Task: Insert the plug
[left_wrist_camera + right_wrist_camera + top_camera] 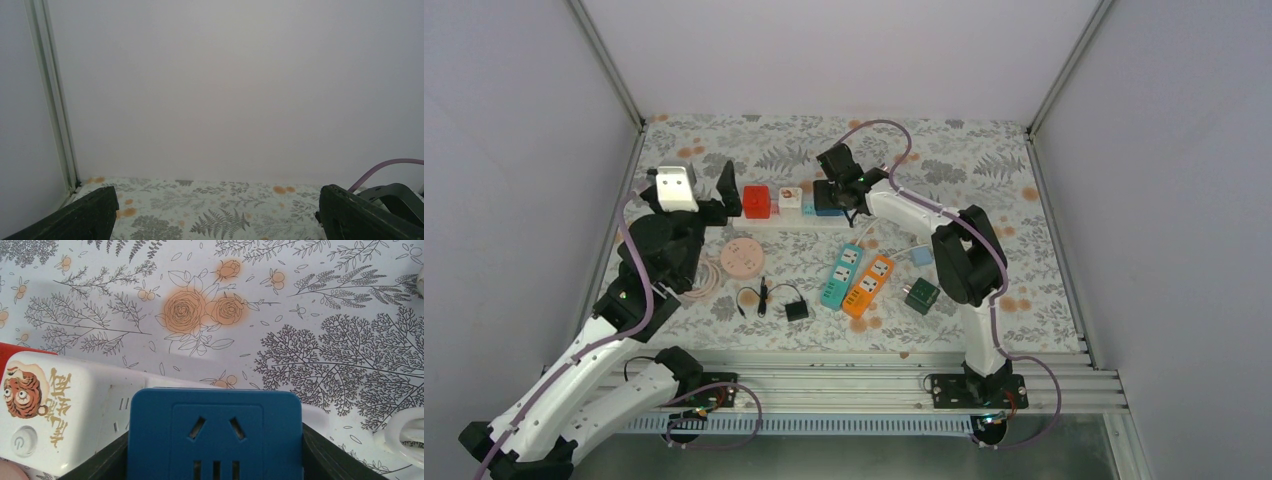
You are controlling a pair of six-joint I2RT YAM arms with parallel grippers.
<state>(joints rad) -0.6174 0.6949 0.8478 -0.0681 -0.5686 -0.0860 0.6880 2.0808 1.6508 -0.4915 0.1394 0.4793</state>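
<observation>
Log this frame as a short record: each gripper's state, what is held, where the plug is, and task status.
left gripper: open, holding nothing, beside the red adapter
right gripper: shut on the blue adapter
blue adapter position: over the white power strip, next to the tiger-print adapter
on strip: red adapter, tiger-print adapter
plug seated: cannot tell

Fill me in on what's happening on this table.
The right gripper is clamped on a blue adapter, holding it at the white power strip. Whether it is fully seated cannot be told. The left gripper is open and empty, near the red adapter at the strip's left end.
</observation>
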